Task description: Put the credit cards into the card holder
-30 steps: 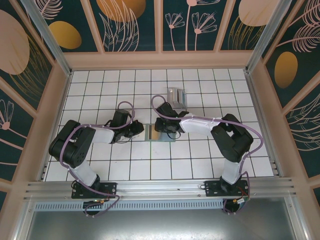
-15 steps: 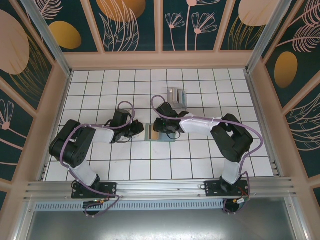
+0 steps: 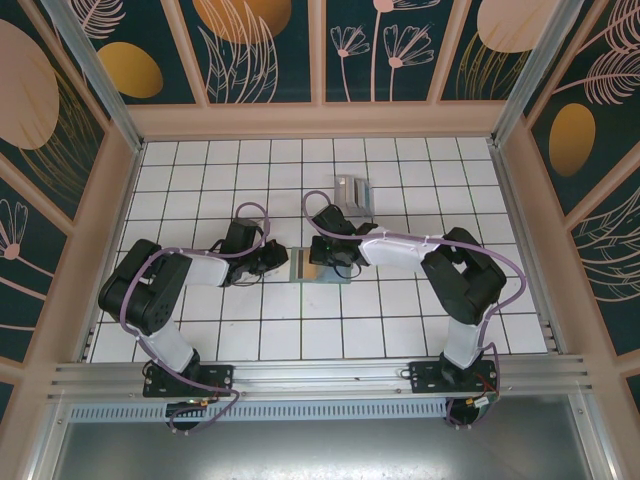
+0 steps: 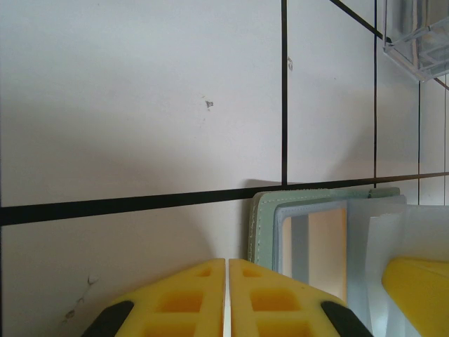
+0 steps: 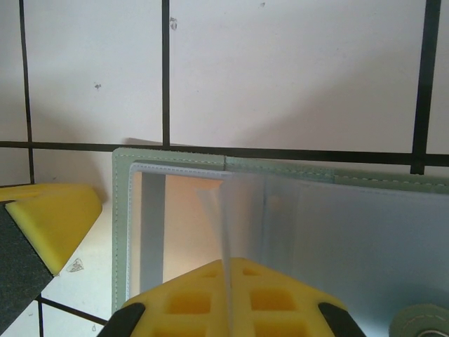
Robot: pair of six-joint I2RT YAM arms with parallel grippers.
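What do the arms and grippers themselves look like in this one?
The left arm and right arm have black joints and white links, with lilac cables looped alongside. The left gripper and right gripper have yellow pads with square recesses.

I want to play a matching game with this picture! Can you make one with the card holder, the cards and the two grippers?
Things:
1 card holder
2 credit cards
3 left gripper
4 right gripper

Matches:
A shut, beside the holder's edge
B sage green, lying open on the tiles
C standing in a clear plastic rack farther back on the tiles
D pinching the holder's clear flap

Pairs: 1-B, 2-C, 3-A, 4-D
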